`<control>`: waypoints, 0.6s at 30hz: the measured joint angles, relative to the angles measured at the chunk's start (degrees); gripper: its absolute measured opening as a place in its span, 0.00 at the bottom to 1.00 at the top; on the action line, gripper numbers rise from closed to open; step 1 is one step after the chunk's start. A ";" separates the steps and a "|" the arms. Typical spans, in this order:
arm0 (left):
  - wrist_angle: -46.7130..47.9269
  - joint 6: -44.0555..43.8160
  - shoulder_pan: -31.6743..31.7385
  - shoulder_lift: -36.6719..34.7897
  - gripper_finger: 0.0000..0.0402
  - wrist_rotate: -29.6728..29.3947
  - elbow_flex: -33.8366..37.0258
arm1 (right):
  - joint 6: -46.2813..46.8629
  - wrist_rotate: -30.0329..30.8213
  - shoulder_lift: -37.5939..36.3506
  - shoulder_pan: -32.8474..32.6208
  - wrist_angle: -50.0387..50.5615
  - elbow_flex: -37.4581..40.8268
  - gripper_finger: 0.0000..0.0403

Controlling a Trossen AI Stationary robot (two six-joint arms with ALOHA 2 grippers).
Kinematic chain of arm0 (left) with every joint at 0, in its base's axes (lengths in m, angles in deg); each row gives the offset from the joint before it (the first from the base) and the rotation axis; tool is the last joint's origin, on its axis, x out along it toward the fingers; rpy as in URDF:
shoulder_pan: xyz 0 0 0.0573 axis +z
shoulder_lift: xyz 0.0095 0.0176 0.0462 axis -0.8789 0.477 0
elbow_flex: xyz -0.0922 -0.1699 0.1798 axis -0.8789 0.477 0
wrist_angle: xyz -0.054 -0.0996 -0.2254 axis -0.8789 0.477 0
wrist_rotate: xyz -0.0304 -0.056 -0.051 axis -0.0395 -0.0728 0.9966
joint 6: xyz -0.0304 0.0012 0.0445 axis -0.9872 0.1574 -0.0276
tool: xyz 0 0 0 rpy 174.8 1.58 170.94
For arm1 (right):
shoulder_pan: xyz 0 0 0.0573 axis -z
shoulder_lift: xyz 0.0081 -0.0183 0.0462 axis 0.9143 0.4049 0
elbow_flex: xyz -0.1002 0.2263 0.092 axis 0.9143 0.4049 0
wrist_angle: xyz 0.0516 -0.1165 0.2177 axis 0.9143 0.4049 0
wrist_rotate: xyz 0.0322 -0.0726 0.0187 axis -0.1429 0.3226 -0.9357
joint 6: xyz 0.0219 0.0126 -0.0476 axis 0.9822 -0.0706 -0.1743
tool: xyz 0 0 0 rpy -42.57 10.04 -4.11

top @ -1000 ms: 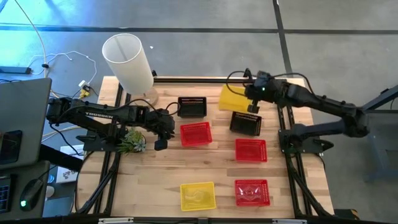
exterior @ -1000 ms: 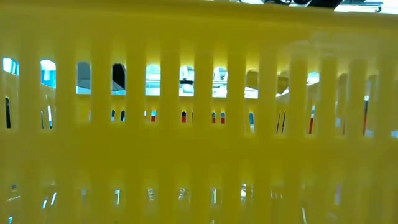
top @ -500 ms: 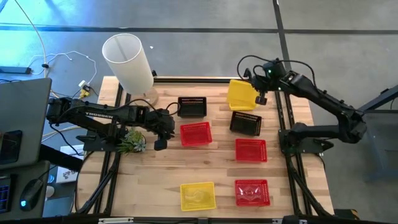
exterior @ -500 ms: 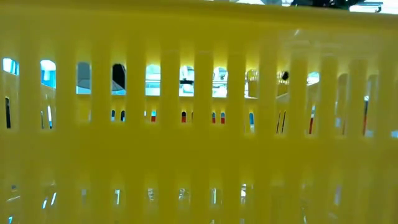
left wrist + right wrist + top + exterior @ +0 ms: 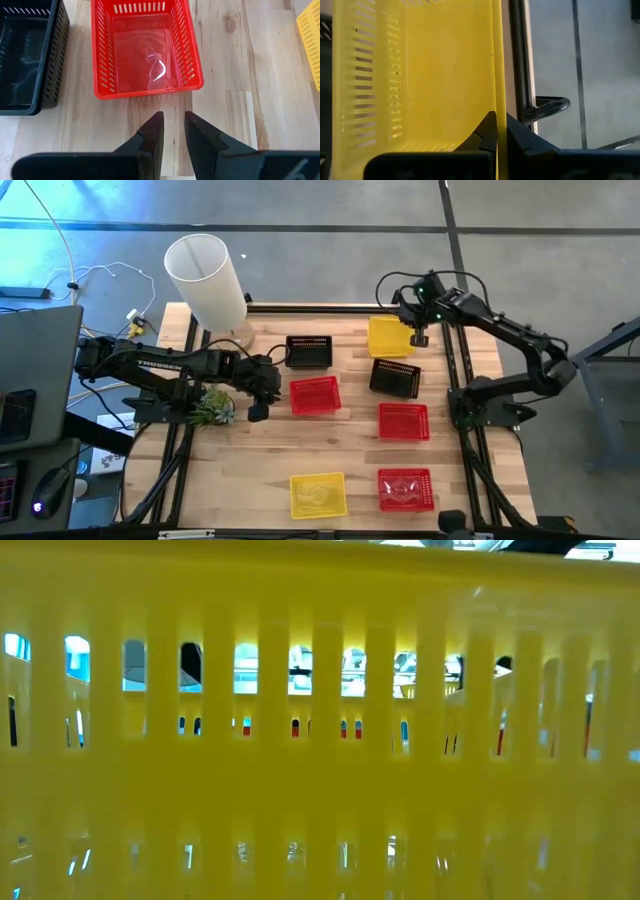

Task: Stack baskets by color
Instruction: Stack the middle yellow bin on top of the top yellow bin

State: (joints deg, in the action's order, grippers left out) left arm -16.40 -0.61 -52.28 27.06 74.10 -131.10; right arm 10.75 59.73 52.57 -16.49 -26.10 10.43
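Note:
My right gripper [image 5: 419, 336] is shut on a yellow basket [image 5: 390, 337] at the table's far right. A black basket [image 5: 396, 378] sits just in front of it, and another black basket [image 5: 308, 352] to its left. My left gripper [image 5: 172, 134] hovers left of centre, its fingers a narrow gap apart with nothing between them, just short of a red basket [image 5: 146, 45]. Two more red baskets [image 5: 403, 421] [image 5: 406, 489] and a second yellow basket [image 5: 318, 494] rest flat on the wood nearer the front. My right gripper pinches the yellow basket's wall on the table's right side at its rim [image 5: 498, 107], one finger inside the basket and one outside. The fingers slant down from above. The basket sits open side up; whether its bottom touches the table I cannot tell.
A tall white cylinder lamp [image 5: 206, 278] stands at the far left corner. A small green plant [image 5: 212, 408] lies by my left arm. A laptop [image 5: 38, 375] sits off the table's left. The front yellow basket's wall [image 5: 320, 740] fills the low view.
My right gripper has carried the yellow basket a little toward the table's right edge and lower, while the arm swung around. The basket, skewed a second ago, now lies square with the table's edges.

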 joint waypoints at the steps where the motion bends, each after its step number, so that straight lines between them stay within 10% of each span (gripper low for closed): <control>1: 0.00 0.00 0.00 0.00 0.16 0.00 0.00 | -0.61 0.00 0.52 0.15 -0.02 0.00 0.00; 18: 0.00 -1.21 0.00 0.00 0.16 0.02 0.00 | -1.99 -6.80 5.42 5.35 -1.17 0.00 0.00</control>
State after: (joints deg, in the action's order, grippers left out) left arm -16.40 -1.82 -52.28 27.06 74.12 -131.10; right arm 8.76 52.93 57.99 -11.14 -27.27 10.43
